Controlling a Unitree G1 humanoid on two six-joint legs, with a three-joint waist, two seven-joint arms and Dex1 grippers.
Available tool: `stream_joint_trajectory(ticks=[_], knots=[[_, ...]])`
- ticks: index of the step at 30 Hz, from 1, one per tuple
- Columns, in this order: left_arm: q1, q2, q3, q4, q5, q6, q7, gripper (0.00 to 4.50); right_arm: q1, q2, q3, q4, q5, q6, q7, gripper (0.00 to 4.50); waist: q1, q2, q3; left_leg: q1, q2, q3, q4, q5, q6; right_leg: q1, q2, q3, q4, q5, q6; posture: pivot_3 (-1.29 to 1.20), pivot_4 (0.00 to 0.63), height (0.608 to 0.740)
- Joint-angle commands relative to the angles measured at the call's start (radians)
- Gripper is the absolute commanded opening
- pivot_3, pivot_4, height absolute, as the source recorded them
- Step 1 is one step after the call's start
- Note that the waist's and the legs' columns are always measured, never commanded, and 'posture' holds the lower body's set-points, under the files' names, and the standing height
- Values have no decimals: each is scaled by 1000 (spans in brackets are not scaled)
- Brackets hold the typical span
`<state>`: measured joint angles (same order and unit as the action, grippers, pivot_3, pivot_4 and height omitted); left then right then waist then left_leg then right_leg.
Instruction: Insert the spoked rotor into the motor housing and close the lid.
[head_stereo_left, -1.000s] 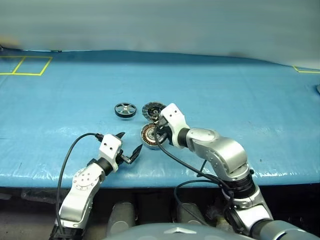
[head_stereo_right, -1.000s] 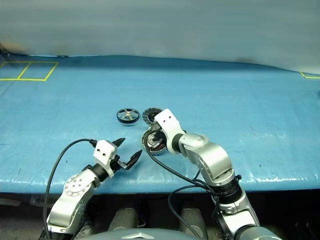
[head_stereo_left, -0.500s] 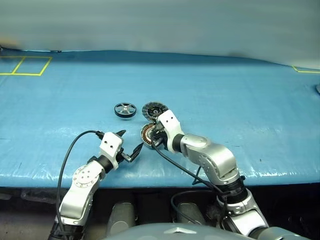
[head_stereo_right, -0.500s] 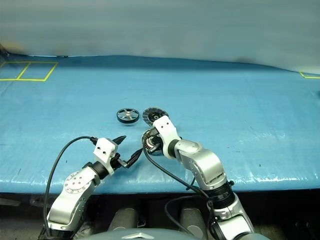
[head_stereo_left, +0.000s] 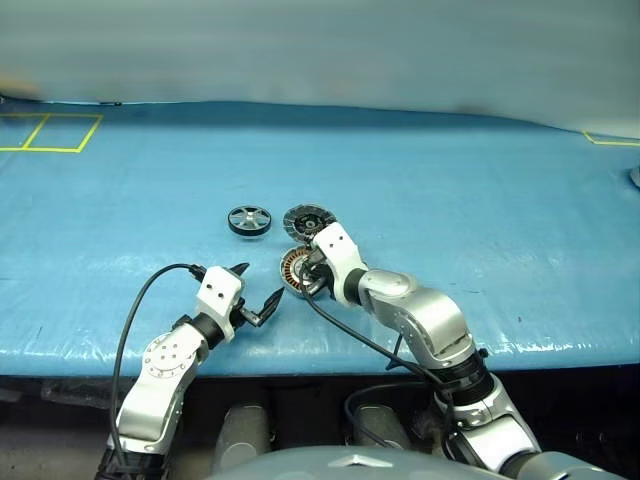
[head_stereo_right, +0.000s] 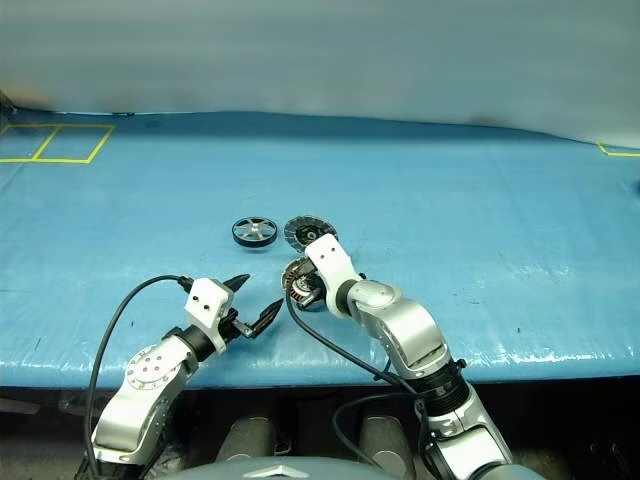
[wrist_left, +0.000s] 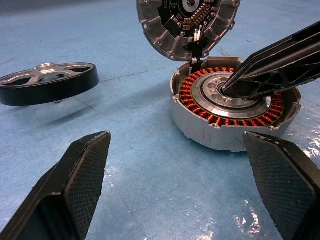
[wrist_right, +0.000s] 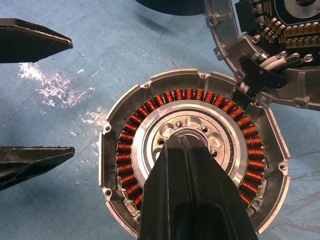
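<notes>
**Closed right hand on the housing's centre, rotor still outside**

My right hand has its fingers pressed together, holding nothing, with the tips resting on the grey centre of the motor housing, inside the ring of copper windings. My left hand hangs just beside the housing with its fingers spread wide and empty. The spoked rotor lies flat on the blue tabletop, a little apart from the housing and untouched. The lid stands tilted up at the housing's far edge, joined to it by short wires.

My main worry is the tips sliding off the hub. If I press sideways, I judge they could scrape the copper coils or nudge the housing across the slick sheet, since nothing braces it. A shove toward the lid could strain those wires or tip the lid down over the empty housing before the rotor goes in. The left hand is close enough that a careless sweep could knock the housing too.
</notes>
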<state>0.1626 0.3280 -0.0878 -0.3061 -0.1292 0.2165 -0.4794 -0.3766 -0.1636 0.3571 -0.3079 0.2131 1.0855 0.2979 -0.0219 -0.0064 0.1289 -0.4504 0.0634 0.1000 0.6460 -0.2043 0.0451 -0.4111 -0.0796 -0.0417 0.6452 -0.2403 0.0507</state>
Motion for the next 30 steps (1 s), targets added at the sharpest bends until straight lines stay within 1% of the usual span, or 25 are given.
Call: stream_joint_trajectory(ticks=[1,4,6,8,11,13,17,19,21,26,30], knots=[[-15,9,20,-40,-15,0,1,4500,-4,16,-11,-39,15,13,1,23,0,0,0,0,0,0,0,0,0,0,0,0,0,0,0,0,150,740],[-39,12,74,-56,-65,26,1,4500,-8,23,-51,-94,42,23,14,23,0,0,0,0,0,0,0,0,0,0,0,0,0,0,0,0,150,740],[-86,35,141,-69,-105,97,16,4500,6,11,-86,-163,74,27,32,23,2,0,0,-1,0,0,0,0,0,-1,0,0,0,0,0,0,150,740],[-117,54,176,-73,-126,152,23,4500,19,-1,-100,-200,91,29,40,23,2,0,0,-1,1,-1,0,0,0,-1,1,-1,0,0,0,0,150,740],[-231,88,236,-36,-202,307,26,4500,80,-55,-100,-254,96,-31,70,23,12,-2,1,-1,0,-1,0,0,0,0,1,-1,0,0,0,0,150,740],[-306,102,257,5,-226,372,33,4500,125,-91,-93,-271,92,-93,95,23,12,-2,1,-1,-1,-1,1,0,0,1,1,-1,-1,0,1,0,150,740],[-462,134,236,114,-233,447,5,4500,221,-146,-83,-275,74,-211,122,23,11,-3,2,-1,-3,-1,2,1,0,2,2,-1,-1,1,2,0,150,740],[-546,138,193,185,-204,481,9,4500,267,-157,-85,-265,66,-278,131,23,8,-4,2,0,-3,0,2,1,0,2,4,0,-1,1,3,0,150,740],[-623,129,161,262,-175,517,34,4500,304,-178,-69,-247,25,-364,129,23,10,-6,4,1,-3,-1,2,1,-1,3,5,0,0,3,7,0,150,740],[-727,125,72,407,-111,523,28,4500,359,-170,-59,-219,4,-494,135,23,9,-8,5,1,-2,-1,2,2,-2,3,7,1,0,4,7,0,150,740],[-790,110,53,515,-86,515,28,4500,374,-171,-50,-198,-15,-528,131,23,11,-10,6,0,-2,-1,1,2,-2,3,7,2,0,4,7,0,150,740]])
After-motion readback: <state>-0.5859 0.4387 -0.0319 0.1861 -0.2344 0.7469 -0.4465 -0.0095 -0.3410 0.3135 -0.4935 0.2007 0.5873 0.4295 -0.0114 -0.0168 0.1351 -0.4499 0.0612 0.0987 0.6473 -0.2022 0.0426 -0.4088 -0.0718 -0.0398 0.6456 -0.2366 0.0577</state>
